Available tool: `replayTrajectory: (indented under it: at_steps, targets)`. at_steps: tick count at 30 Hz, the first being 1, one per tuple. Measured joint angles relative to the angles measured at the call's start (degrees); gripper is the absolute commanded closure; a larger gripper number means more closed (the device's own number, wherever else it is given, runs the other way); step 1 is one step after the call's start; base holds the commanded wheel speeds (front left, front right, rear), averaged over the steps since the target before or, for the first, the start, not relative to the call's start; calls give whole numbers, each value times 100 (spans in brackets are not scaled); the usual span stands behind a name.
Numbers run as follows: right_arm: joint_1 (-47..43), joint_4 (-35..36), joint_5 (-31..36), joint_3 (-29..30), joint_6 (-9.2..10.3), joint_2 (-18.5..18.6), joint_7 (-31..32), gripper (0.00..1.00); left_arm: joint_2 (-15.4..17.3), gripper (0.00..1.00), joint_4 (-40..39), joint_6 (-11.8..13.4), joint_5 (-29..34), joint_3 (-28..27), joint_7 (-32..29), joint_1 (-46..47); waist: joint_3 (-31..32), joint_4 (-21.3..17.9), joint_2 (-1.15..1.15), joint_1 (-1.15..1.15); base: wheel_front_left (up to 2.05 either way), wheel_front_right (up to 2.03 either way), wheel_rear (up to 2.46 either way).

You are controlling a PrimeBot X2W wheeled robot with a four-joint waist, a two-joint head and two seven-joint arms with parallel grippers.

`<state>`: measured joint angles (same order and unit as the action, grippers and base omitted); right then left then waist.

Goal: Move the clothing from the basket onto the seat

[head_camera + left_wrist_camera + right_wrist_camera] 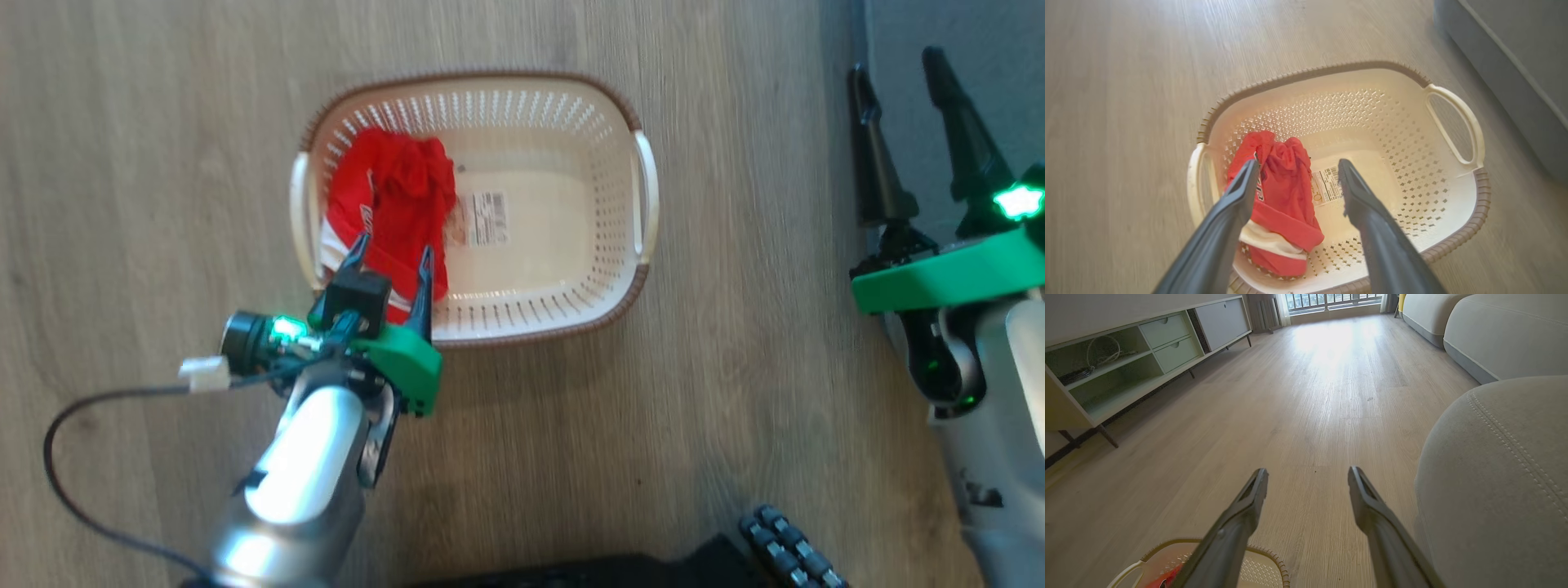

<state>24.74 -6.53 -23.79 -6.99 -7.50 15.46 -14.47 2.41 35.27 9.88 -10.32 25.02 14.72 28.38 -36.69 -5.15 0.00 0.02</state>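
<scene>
A pale wood-plank floor (735,367) is stretching toward a bright window (1331,300) at the far end of the room. The seat (1494,486), grey with pale double stitching, is bulging in on the right, and more grey cushions are sitting farther back. A low cabinet (1126,367) with open shelves and drawers is standing along the left wall. The basket (522,110) is resting on the floor left of the seat, with bare planks lying between them. The clothing (400,196) is lying bunched in the basket's left end. The left pincer (393,245) is hanging over the clothing's near edge, fingers spread wide and gripping nothing. The right pincer (894,63) is hovering by the seat's edge, equally wide and empty. A black cable (73,408) is looping beside the left arm, and a paper label (482,219) is showing just right of the clothing.
</scene>
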Motion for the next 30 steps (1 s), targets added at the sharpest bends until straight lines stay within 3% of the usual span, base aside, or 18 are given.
replayTrajectory:
  at_steps: [14,19,23,28,29,30]
  targets:
    - [311,1,-100,-55,0,-70,-15,0,-11,0,2975,565,453,447,-168,2221,-976,-480,0,-1,0,0,0]
    - [394,2,-160,-131,0,-149,-15,0,55,0,3624,756,732,677,-683,2885,-1270,-640,0,-1,0,0,0]
    - [566,14,-209,-165,0,-253,-15,0,133,0,3799,779,988,950,-1243,3062,-1443,-749,0,-1,0,0,0]
    - [612,20,-210,-196,0,-268,-15,0,142,0,3836,745,1043,1088,-1452,3143,-1543,-824,0,-1,0,0,0]
    - [620,20,-210,-196,0,-269,-15,0,137,12,3836,744,1039,1090,-1467,3161,-1548,-831,0,-1,0,0,0]
    - [623,14,-212,-196,0,-270,-15,0,130,64,3838,740,1039,1094,-1472,3171,-1541,-830,0,-1,0,0,0]
